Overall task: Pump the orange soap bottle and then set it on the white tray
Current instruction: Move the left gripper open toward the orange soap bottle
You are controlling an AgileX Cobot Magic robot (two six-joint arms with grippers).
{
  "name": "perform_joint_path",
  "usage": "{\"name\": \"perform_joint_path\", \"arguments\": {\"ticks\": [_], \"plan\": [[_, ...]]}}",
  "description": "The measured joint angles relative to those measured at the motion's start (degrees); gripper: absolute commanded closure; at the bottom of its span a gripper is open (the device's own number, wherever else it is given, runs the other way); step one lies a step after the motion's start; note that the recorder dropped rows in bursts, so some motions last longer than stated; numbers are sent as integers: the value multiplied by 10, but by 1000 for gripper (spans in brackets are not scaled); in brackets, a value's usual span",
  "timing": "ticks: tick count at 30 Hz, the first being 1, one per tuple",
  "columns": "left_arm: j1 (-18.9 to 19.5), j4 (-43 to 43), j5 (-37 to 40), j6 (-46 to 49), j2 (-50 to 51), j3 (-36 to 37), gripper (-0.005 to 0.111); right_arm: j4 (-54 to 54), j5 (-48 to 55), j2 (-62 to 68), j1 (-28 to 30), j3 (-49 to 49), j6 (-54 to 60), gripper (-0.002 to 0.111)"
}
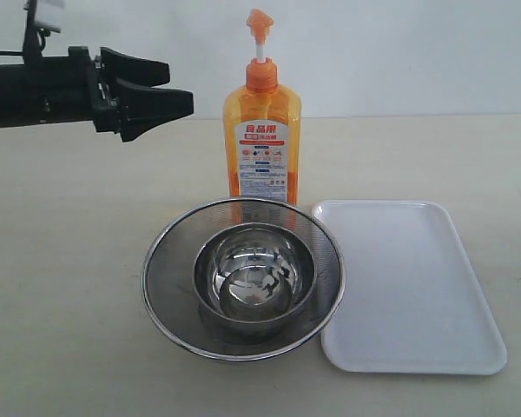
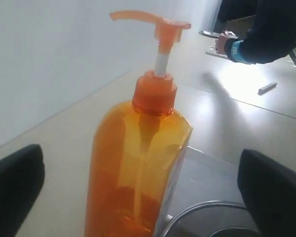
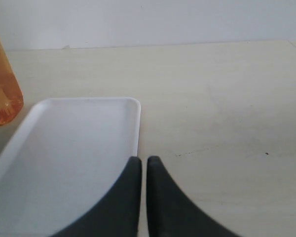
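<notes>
The orange soap bottle [image 1: 262, 143] stands upright on the table behind the strainer, pump head [image 1: 260, 24] raised on its white stem. In the left wrist view the orange soap bottle [image 2: 138, 168] fills the middle, between the two wide-apart black fingers. My left gripper [image 1: 175, 85] is open, held in the air to the left of the bottle at shoulder height, not touching it. The white tray [image 1: 408, 282] lies flat to the right of the strainer. My right gripper [image 3: 140, 160] is shut with nothing in it, in front of the white tray [image 3: 74, 153]; it is out of the exterior view.
A round steel mesh strainer [image 1: 243, 343] holding a steel bowl [image 1: 254, 274] sits in front of the bottle, touching the tray's left edge. In the left wrist view a person's arm [image 2: 266, 34] reaches over another table in the background.
</notes>
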State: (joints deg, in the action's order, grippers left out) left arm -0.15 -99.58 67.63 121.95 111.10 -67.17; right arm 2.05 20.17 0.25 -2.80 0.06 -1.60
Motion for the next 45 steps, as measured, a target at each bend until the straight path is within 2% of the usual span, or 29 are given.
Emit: {"name": "perform_joint_path", "arguments": {"ticks": [3, 6, 9, 18, 28, 36, 40, 45], "plan": [[-8, 0, -1, 0, 21, -29, 5, 0, 0, 0, 0, 0, 0, 107], [-11, 5, -2, 0, 40, -50, 20, 0, 0, 0, 0, 0, 0, 107], [-11, 14, -1, 0, 59, -70, 29, 0, 0, 0, 0, 0, 0, 107], [-24, 17, -48, 0, 76, -79, 26, 0, 0, 0, 0, 0, 0, 107], [-49, 69, -52, 0, 76, -91, 26, 0, 0, 0, 0, 0, 0, 107], [-57, 65, -56, 0, 76, -91, 26, 0, 0, 0, 0, 0, -1, 107], [-78, 58, -89, 0, 77, -92, 26, 0, 0, 0, 0, 0, -1, 107], [-88, 58, -124, 0, 77, -92, 26, 0, 0, 0, 0, 0, -1, 107]]}}
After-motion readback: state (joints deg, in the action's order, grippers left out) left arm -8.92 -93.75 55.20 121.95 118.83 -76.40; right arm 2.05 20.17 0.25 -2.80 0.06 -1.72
